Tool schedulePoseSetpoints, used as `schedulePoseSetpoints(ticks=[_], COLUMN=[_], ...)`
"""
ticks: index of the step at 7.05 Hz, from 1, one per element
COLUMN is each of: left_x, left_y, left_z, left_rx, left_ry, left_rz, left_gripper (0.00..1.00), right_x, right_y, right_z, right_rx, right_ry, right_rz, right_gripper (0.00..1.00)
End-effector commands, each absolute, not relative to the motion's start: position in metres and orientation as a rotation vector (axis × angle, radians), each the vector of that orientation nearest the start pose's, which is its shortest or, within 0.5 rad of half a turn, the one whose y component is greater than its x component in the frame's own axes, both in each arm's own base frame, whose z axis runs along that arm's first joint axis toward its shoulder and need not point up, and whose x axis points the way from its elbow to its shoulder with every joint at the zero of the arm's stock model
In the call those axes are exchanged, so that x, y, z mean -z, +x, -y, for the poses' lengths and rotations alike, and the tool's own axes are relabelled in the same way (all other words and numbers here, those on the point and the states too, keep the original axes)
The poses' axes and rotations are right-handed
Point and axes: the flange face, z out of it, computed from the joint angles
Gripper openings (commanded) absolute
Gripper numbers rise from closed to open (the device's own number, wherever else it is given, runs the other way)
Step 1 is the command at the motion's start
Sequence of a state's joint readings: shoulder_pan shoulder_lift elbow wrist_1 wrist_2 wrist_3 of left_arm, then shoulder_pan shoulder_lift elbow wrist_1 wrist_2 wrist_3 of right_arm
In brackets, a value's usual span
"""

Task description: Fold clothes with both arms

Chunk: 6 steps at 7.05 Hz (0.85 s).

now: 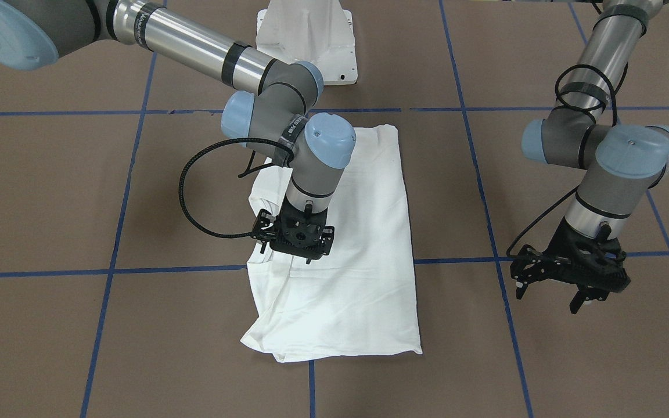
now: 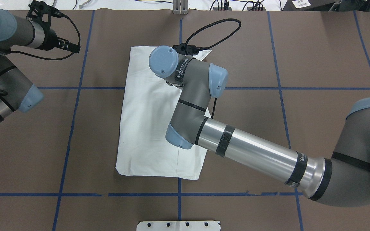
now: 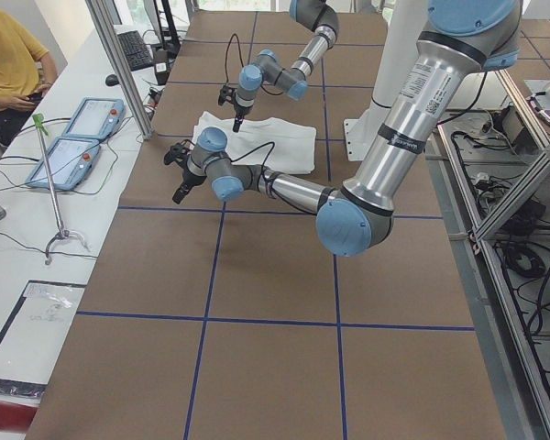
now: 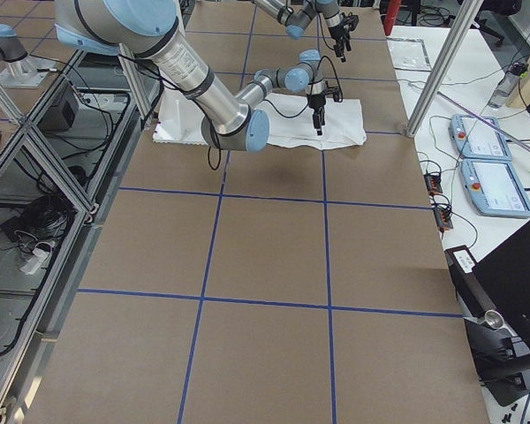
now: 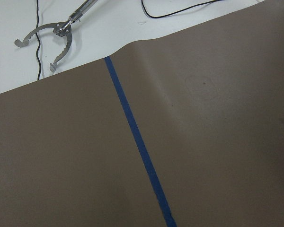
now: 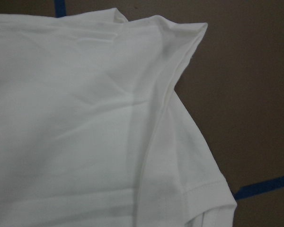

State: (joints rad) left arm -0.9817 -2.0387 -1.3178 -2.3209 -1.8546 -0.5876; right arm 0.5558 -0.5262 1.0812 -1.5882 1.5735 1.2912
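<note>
- White knit cloth of the T-shirt point(image 6: 85, 118) fills my right wrist view. It's soft, matte and lightly creased, with one raised fold ridge running diagonally, a stitched hem at lower right and a pointed corner at top right.
- T-shirt is folded to a long rectangle mid-table, lying flat across the blue tape lines point(image 1: 166, 270). The edge on my right side is bunched in loose layers; the opposite edge is straight and crisp.
- right gripper point(image 1: 298, 251): black, pointing down at a tilt over that bunched edge, roughly halfway along the shirt.
- The gripper body hides its fingertips from above and the wrist view shows none, but the jaws are wide open. Can't tell whether it touches the cloth.
- right arm point(image 2: 252, 150): polished silver tube, grey joint housings, light blue caps, black cable loop. It reaches in over the shirt.
- left gripper point(image 1: 549, 296): black, fingers spread wide with nothing between them. It hangs over bare table well apart from the shirt, on my left side of it.
- left arm point(image 1: 596, 69): same silver, grey and blue build, with cable looped around the tube.
- table cover point(image 1: 50, 203): brown, matte, paper-like, taped into a grid.
- Left wrist view shows only that cover and one tape line. Past the cover's edge is a white surface with a toothed metal grabber claw point(image 5: 52, 40).
- white pedestal base point(image 1: 305, 40): near the shirt's end on my side, not touching it.
</note>
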Motion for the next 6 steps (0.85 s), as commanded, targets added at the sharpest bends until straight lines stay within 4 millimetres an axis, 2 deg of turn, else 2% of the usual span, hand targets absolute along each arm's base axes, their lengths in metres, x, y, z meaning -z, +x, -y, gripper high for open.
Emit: schedulePoseSetpoints(ticks=[1, 3, 6], left_x=[-0.431, -0.43, -0.429], left_y=[0.307, 0.307, 0.307], left_z=[0.649, 0.649, 0.649], left_rx=[-0.138, -0.137, -0.137], left_ry=[0.652, 0.652, 0.654], left_rz=[-0.749, -0.75, -0.751], left_gripper=[1.0, 1.0, 1.0], right_x=[-0.213, -0.228, -0.235], right_y=[-0.641, -0.64, -0.635], right_z=[0.555, 0.555, 0.556], right_rx=[-0.259, -0.253, -0.175], right_ry=[0.218, 0.216, 0.228], right_rz=[0.476, 0.456, 0.396], right_gripper=[1.0, 1.0, 1.0])
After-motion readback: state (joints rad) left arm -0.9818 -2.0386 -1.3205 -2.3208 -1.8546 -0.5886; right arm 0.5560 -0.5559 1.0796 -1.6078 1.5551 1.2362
